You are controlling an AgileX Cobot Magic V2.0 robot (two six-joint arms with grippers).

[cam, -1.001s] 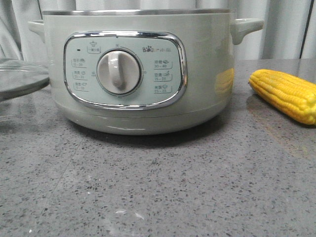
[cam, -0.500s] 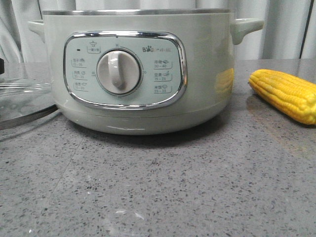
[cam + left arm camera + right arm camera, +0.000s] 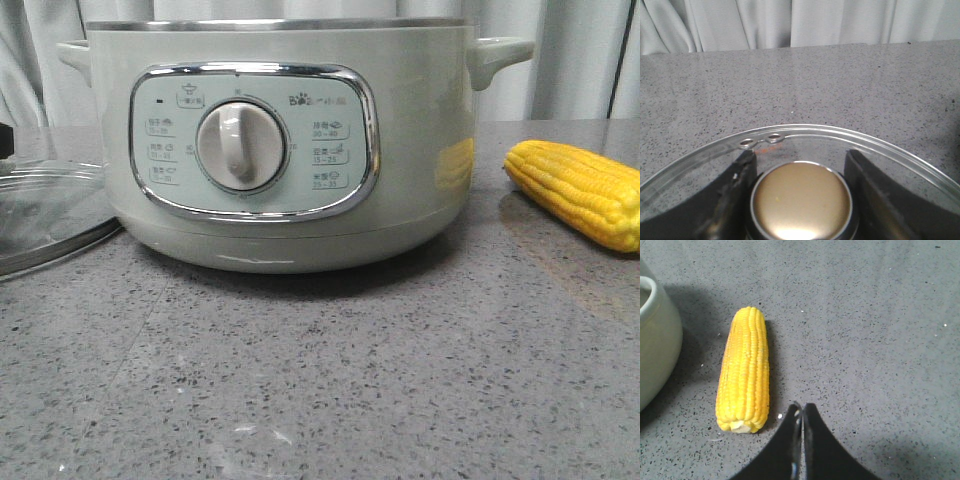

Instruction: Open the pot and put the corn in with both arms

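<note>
The pale-green pot [image 3: 420,150] stands mid-table with no lid on its steel rim; its side also shows in the right wrist view [image 3: 655,340]. The glass lid [image 3: 50,215] lies low on the table to the pot's left. My left gripper [image 3: 800,155] is shut on the lid's gold knob [image 3: 800,200], one finger on each side. The yellow corn [image 3: 580,190] lies on the table right of the pot. My right gripper [image 3: 802,407] is shut and empty, hovering just beside the corn's [image 3: 744,370] cut end.
A grey speckled table [image 3: 330,390] runs to pale curtains [image 3: 560,60] at the back. The lid's metal rim [image 3: 840,132] has two small vent holes. The pot's side handle [image 3: 500,55] sticks out toward the corn.
The lid has come down at the pot's left, from lifted to low on the table. The pot and the corn have not moved.
</note>
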